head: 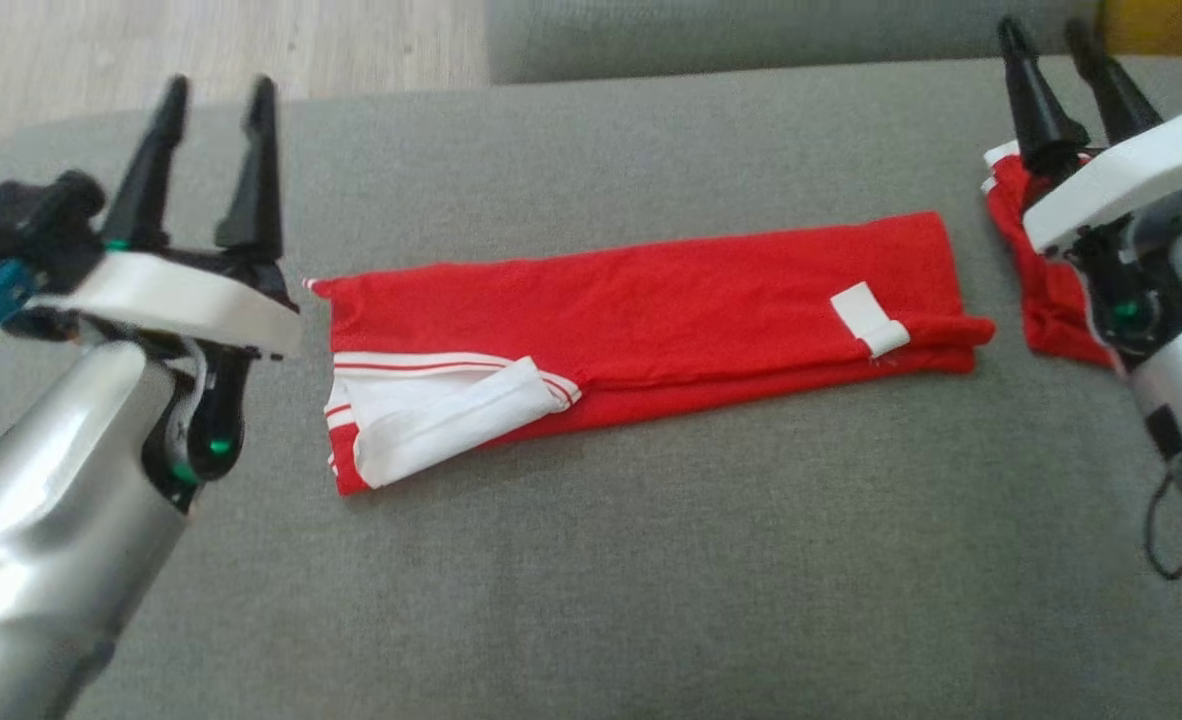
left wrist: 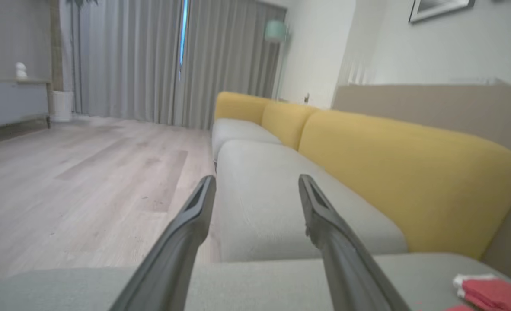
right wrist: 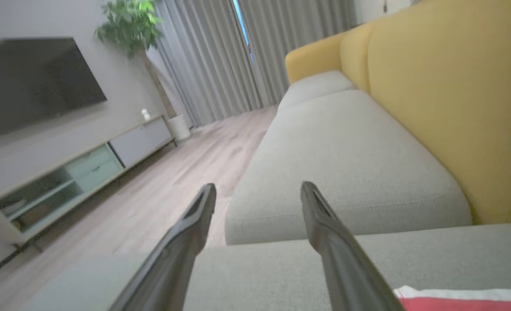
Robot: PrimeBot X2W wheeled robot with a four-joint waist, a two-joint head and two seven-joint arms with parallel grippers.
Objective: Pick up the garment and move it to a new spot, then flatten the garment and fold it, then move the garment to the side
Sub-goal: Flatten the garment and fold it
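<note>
The garment (head: 651, 310) is red with white trim and lies folded into a long strip across the middle of the grey cushion (head: 591, 560). A white-striped sleeve is turned out at its left end. My left gripper (head: 219, 90) hovers just left of that end, open and empty, fingers pointing away from me; its wrist view shows the fingers spread (left wrist: 257, 179). My right gripper (head: 1044, 30) is open at the far right, above a second red-and-white cloth (head: 1051, 290) that my arm partly hides. Its fingers (right wrist: 259, 186) are spread too.
The sofa's yellow backrest (left wrist: 402, 168) runs along the right of both wrist views. A further grey seat cushion (right wrist: 346, 164) lies beyond a gap. Wooden floor (head: 211, 50) starts past the cushion's far left edge. A TV cabinet (right wrist: 74, 172) stands across the room.
</note>
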